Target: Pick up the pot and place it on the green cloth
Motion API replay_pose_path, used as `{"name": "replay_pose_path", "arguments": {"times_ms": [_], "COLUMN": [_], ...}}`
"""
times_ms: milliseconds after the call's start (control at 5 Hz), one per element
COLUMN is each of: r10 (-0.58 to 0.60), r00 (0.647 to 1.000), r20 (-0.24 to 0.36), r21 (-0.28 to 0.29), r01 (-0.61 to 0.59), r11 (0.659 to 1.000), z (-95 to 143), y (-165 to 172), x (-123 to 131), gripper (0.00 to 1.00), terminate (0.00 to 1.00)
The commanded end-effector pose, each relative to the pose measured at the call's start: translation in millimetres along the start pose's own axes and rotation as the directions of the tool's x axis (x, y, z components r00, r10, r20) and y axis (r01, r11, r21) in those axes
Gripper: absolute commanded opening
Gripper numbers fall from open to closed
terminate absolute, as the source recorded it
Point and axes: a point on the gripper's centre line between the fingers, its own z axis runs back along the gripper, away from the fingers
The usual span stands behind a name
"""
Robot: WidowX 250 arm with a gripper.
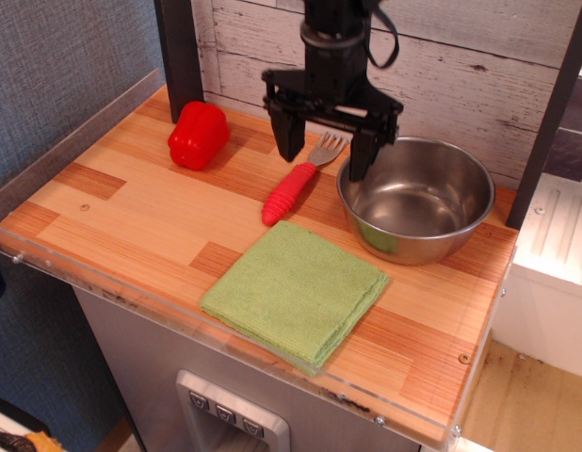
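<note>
Overhead, the black tool hangs with fingers spread above the fork, just left of the pot at the desk's far right. Nearer lies the green cloth; a red pepper sits far left.

One view only, high at the front, looking down across the wooden counter toward the plank wall.

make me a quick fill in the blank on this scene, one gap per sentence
1. The round shiny steel pot sits on the wooden counter, not on the folded ____ cloth.
2. The black gripper hangs with its jaws ____.
3. The fork has a ____ handle.

Missing words: green; open; red
</note>
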Motion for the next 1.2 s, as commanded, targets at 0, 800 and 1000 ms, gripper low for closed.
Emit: {"name": "replay_pose_path", "arguments": {"times_ms": [0, 800, 1000], "r10": [0.019, 0.01, 0.072], "r00": [1.0, 1.0, 0.997], "r20": [0.014, -0.001, 0.033], "r21": [-0.01, -0.029, -0.08], "r01": [-0.019, -0.01, -0.07], "r11": [1.0, 1.0, 0.994], "z": [-23.1, -38.6, -26.1], "y": [2.6, -9.5, -11.5], "x": [14.1, 4.8, 4.0], "gripper": [1.0, 0.0, 0.0], "terminate": [0.0, 0.0, 0.0]}}
